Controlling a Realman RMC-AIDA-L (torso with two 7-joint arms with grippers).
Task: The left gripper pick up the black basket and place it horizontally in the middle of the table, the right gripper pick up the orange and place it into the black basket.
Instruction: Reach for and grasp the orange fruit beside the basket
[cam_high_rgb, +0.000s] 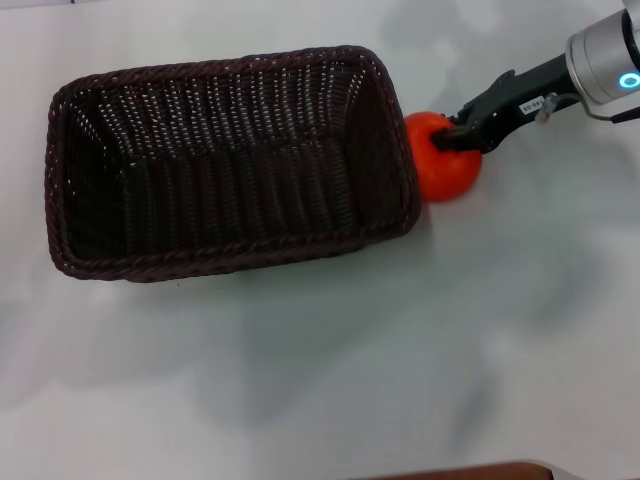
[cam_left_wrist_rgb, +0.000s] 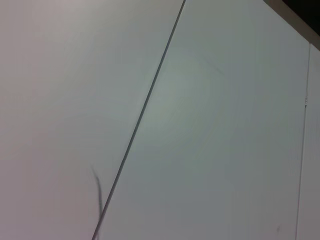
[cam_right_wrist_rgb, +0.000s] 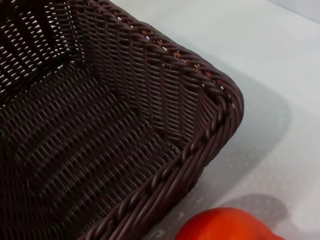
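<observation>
The black basket (cam_high_rgb: 225, 160) lies lengthwise across the middle of the table (cam_high_rgb: 320, 360), open side up and empty. The right wrist view shows its near corner (cam_right_wrist_rgb: 200, 105). The orange (cam_high_rgb: 447, 165) sits against the outside of the basket's right end, and part of it shows in the right wrist view (cam_right_wrist_rgb: 227, 227). My right gripper (cam_high_rgb: 455, 135) reaches in from the upper right and is closed on the top of the orange. I cannot tell whether the orange rests on the table. The left gripper is out of view.
The left wrist view shows only pale panels with a thin dark seam (cam_left_wrist_rgb: 145, 110). A brown edge (cam_high_rgb: 470, 472) shows at the table's front.
</observation>
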